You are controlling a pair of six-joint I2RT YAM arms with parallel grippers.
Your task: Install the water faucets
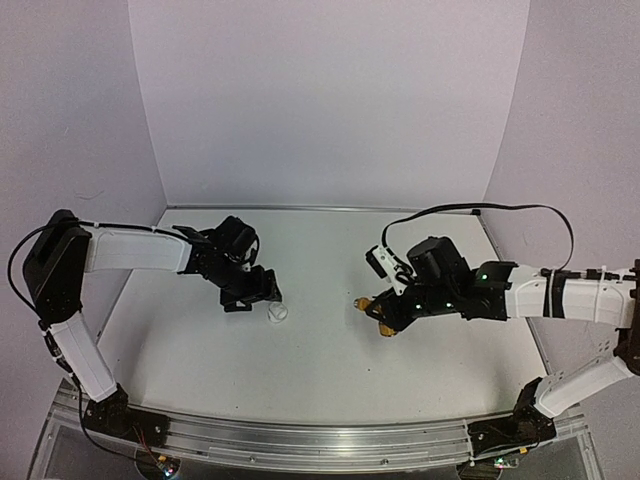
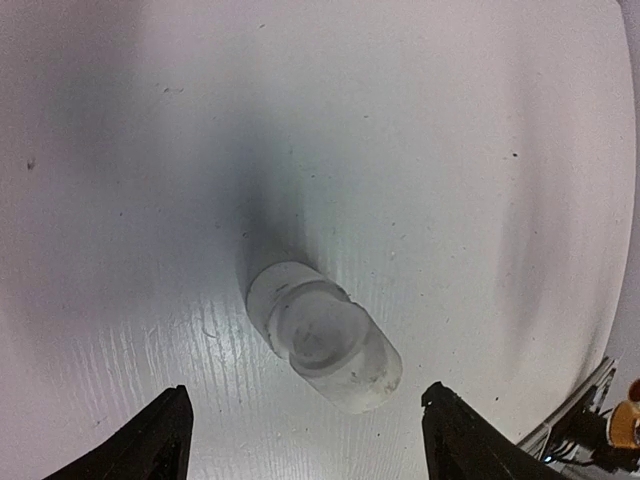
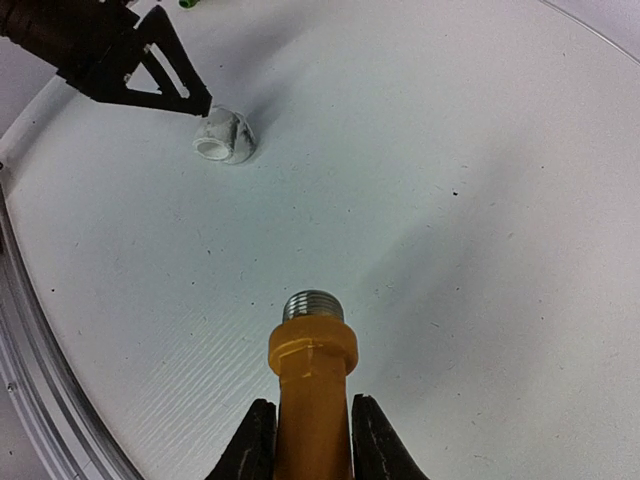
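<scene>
My right gripper (image 3: 312,440) is shut on the yellow-gold faucet (image 3: 312,375) and holds it by its body. The faucet's silver threaded end (image 3: 313,305) points forward, above the table. In the top view that gripper (image 1: 382,318) and faucet (image 1: 366,304) sit right of centre. A white pipe fitting (image 2: 322,335) lies on its side on the table between the fingers (image 2: 150,445) of my open left gripper (image 2: 310,445), not touching them. The fitting also shows in the top view (image 1: 277,312), just right of the left gripper (image 1: 258,296). Only a green speck (image 3: 188,3), perhaps the green faucet, shows at the right wrist view's top edge.
The white table (image 1: 330,370) has a metal rail (image 1: 300,440) along its near edge and purple walls on three sides. In the right wrist view the left gripper (image 3: 185,95) is at the upper left beside the fitting (image 3: 225,137).
</scene>
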